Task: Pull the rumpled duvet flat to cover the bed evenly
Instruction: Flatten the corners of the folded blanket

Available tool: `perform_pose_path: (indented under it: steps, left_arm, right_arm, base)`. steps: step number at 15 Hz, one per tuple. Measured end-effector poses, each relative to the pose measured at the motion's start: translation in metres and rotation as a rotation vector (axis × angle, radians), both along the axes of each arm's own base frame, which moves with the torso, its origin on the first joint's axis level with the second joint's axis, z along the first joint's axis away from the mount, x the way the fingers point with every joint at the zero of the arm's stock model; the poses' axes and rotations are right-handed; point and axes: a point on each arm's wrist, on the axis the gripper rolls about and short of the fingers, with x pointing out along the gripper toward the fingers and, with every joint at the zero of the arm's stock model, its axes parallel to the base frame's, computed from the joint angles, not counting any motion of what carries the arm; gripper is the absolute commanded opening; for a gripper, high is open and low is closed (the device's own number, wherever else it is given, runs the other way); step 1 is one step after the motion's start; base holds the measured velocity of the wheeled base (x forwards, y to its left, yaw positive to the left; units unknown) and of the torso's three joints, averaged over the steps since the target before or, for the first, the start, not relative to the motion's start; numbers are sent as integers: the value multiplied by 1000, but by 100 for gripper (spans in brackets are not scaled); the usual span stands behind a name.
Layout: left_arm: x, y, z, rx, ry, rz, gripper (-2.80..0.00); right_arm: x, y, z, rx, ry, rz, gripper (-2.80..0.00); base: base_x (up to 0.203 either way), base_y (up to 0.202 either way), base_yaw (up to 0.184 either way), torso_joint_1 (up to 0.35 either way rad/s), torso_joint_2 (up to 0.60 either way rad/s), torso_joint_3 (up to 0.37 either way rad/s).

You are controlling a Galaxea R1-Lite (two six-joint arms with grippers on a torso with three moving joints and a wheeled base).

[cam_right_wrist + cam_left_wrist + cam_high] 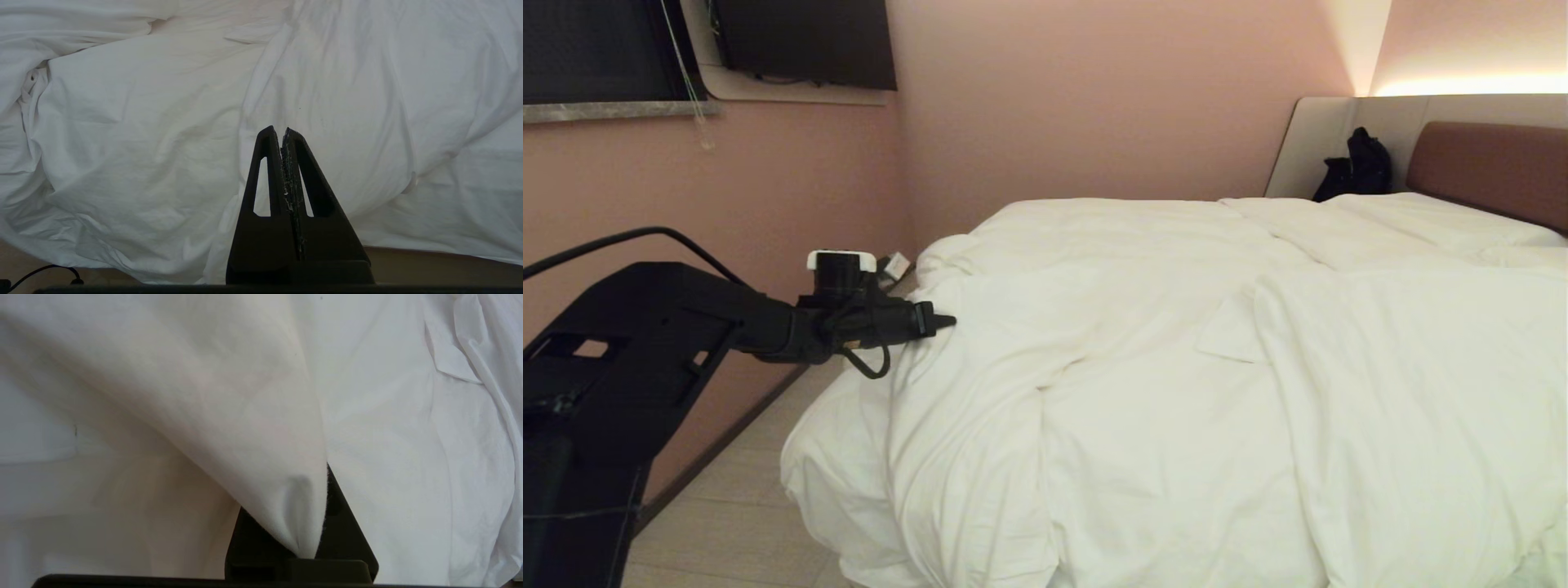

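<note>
The white duvet (1176, 367) lies rumpled over the bed (1486, 167), bunched at the near left corner and hanging down over the foot. My left gripper (943, 321) reaches level to the duvet's left edge and is shut on a fold of it. In the left wrist view that fold (286, 490) is pinched in the left gripper (316, 490), and it covers one finger. My right gripper (282, 131) is shut on nothing and hangs in front of the draped duvet (143, 122), apart from it. The right gripper is outside the head view.
A black bag lies beside the brown headboard. A pink wall (727, 204) runs close along the bed's left side, leaving a narrow strip of tiled floor (735, 506). A black cable (53, 270) lies on the floor.
</note>
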Motion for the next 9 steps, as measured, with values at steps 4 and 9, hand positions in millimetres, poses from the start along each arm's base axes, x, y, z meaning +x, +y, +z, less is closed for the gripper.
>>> perform_pose_path:
  steps: [4, 9]
  left_arm:
    - [-14, 1, 9, 7, 10, 7, -280]
    - [-43, 16, 28, 29, 27, 73, -280]
  right_arm:
    - [0, 0, 0, 0, 1, 0, -280]
    - [0, 0, 0, 1, 0, 0, -280]
  base:
    - [0, 0, 0, 0, 0, 0]
    - [0, 0, 0, 0, 0, 0]
